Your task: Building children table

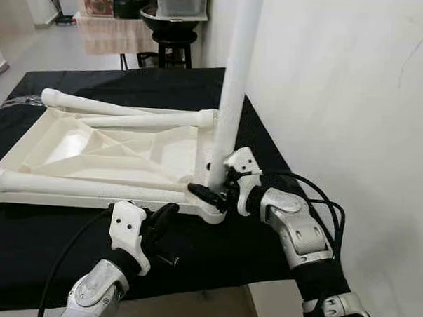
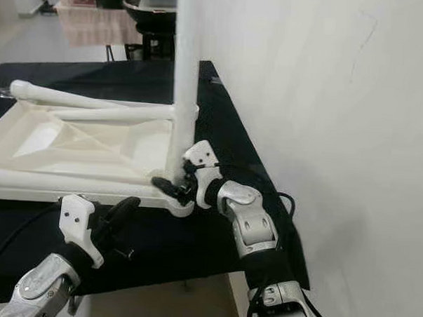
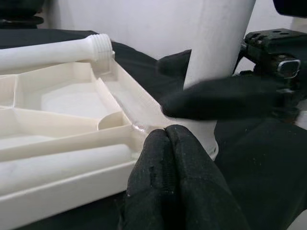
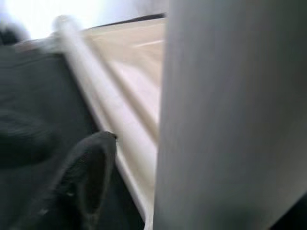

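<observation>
The cream children's tabletop (image 1: 113,151) lies upside down on a table (image 1: 46,242) draped in black cloth, its ribbed underside facing up. At the tabletop's near right corner one white leg (image 1: 232,96) stands upright in its socket, rising out of the top of the head views.

The right tool (image 1: 213,190) is at the base of that upright leg. Its black fingers (image 1: 203,194) are open around the leg just above the corner socket, one finger passing across the front of the leg as the left wrist view shows. The silver right arm reaches in from the table's near right edge, close to the white wall (image 1: 340,101).

The left tool (image 1: 165,216) sits just left of the right tool, low at the near edge of the tabletop. Its two fingers (image 3: 168,163) are pressed together with nothing between them, their tips against or just short of the tabletop's rim beside the upright leg; contact is hard to judge.

Three more white legs lie loose on the tabletop beyond the tools. One (image 1: 84,187) rests along the near rim, running away to the left of the left tool. Two others (image 1: 150,118) lie across the far side, crossing each other, the threaded end (image 3: 98,43) of one pointing toward the upright leg.
</observation>
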Robot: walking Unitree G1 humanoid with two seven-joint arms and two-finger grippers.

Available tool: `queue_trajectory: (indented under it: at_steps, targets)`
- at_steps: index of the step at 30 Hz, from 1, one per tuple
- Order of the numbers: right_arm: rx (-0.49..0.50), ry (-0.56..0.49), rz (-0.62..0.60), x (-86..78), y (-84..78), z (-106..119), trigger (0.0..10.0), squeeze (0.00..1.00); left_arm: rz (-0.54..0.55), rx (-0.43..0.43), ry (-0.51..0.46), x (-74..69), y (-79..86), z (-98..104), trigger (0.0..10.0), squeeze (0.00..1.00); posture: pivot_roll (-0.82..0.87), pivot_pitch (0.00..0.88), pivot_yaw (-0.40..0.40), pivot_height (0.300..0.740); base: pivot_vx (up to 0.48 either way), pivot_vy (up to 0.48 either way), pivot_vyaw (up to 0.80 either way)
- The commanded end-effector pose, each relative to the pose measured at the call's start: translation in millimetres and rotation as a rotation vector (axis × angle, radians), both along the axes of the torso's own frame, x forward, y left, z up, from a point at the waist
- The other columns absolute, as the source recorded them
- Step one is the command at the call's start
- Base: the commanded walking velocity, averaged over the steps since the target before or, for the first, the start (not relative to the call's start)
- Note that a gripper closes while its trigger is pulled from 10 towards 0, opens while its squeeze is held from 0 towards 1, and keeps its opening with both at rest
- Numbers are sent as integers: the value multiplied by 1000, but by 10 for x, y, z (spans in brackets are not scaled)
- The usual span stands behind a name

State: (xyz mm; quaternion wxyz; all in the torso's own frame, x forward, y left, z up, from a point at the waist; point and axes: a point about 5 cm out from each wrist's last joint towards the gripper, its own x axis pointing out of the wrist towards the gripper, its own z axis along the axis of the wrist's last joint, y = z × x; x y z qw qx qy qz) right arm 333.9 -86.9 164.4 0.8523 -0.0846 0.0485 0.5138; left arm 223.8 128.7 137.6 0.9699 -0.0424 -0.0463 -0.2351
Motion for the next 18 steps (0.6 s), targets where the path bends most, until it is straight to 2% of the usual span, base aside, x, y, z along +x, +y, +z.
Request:
queue_trajectory:
  at_steps: [1, 4, 5, 6, 10, 13, 14, 16, 17, 18]
  targets:
    - [-8, -11, 119, 44, 21, 58, 10000, 710, -1, 1, 13, -5, 8, -32, 10000, 0, 19, 31, -43, 740, 0, 0, 0]
    - [-8, -11, 119, 44, 21, 58, 10000, 710, -1, 1, 13, -5, 8, -32, 10000, 0, 19, 31, -43, 740, 0, 0, 0]
    - [-24, 1, 144, 93, -21, 67, 10000, 0, 0, 1, 13, -4, 9, -33, 10000, 0, 19, 31, -43, 740, 0, 0, 0]
    - [-24, 1, 144, 93, -21, 67, 10000, 0, 0, 1, 13, -4, 9, -33, 10000, 0, 19, 31, -43, 740, 0, 0, 0]
    - [-42, 104, 162, 286, -182, 91, 10000, 0, -2, 2, 14, -8, 4, -45, 10000, 0, 25, 32, -45, 740, 0, 0, 0]
    - [-35, 122, 150, 314, -221, 76, 10000, 0, -2, 1, 14, -12, -2, -46, 10000, 0, 28, 34, -48, 740, 0, 0, 0]
    - [-36, 130, 152, 313, -246, 54, 3490, 0, -3, 1, 14, -14, -6, -47, 10000, 0, 27, 35, -48, 740, 0, 0, 0]
    - [-38, 134, 159, 312, -263, 38, 3490, 0, -3, 0, 14, -16, -7, -48, 10000, 0, 27, 35, -48, 740, 0, 0, 0]
    - [-37, 139, 170, 300, -290, 23, 0, 0, -3, 0, 14, -17, -9, -47, 10000, 0, 26, 38, -47, 740, 0, 0, 0]
    - [-33, 140, 178, 289, -310, 17, 0, 0, -3, -1, 14, -19, -11, -47, 10000, 0, 26, 38, -47, 740, 0, 0, 0]
